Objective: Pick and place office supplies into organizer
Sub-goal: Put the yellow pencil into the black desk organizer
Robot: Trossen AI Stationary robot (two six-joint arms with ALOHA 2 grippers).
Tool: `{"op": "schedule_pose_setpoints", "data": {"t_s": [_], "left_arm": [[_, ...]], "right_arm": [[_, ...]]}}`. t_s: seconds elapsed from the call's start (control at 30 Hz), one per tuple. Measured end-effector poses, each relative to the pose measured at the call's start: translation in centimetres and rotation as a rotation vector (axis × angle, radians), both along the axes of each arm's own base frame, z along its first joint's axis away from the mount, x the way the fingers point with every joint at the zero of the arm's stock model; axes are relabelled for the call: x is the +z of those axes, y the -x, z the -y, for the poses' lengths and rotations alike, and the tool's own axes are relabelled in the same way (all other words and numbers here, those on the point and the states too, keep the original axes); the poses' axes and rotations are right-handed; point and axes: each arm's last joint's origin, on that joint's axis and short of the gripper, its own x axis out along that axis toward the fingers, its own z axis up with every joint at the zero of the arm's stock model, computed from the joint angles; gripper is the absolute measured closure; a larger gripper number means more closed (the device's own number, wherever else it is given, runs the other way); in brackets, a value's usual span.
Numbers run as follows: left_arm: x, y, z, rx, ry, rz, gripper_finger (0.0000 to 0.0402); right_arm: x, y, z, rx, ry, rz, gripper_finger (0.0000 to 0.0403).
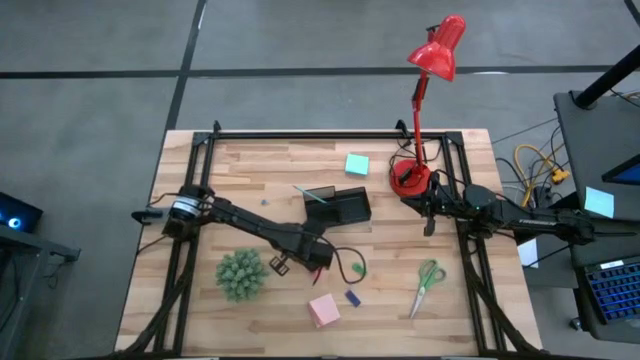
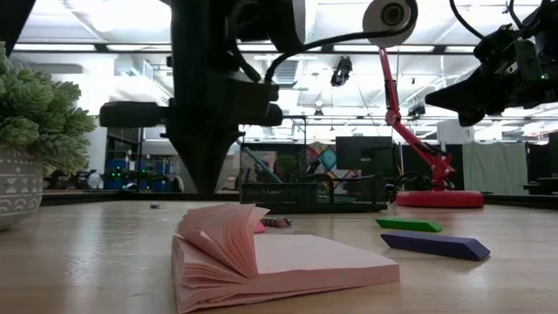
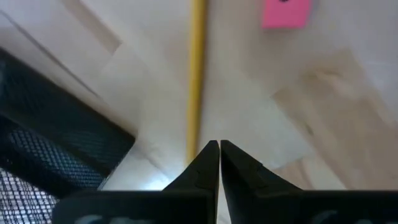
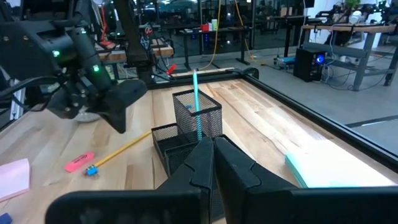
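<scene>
While both arms are working over the wooden table (image 1: 260, 170), left gripper (image 3: 219, 149) hanging clenched and empty above the pencil (image 3: 196, 74) beside the organizer (image 1: 340, 205), right gripper (image 4: 212, 146) waiting clenched near the lamp (image 1: 420, 100), workshop showing behind.

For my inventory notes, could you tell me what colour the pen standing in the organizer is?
Teal; the pen shows best in the right wrist view, upright in the organizer's mesh cup.
</scene>
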Motion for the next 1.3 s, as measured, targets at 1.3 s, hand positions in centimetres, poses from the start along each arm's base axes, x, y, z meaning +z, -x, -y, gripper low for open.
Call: {"op": "schedule_pose_setpoints", "data": {"t_s": [1.3], "left_arm": [[-0.8, -1.0, -2.9, -0.135, 0.176, 0.003, 0.0277]], "right_arm": [[-0.4, 0.0, 0.0, 0.000, -0.005, -0.037, 0.0394]]}}
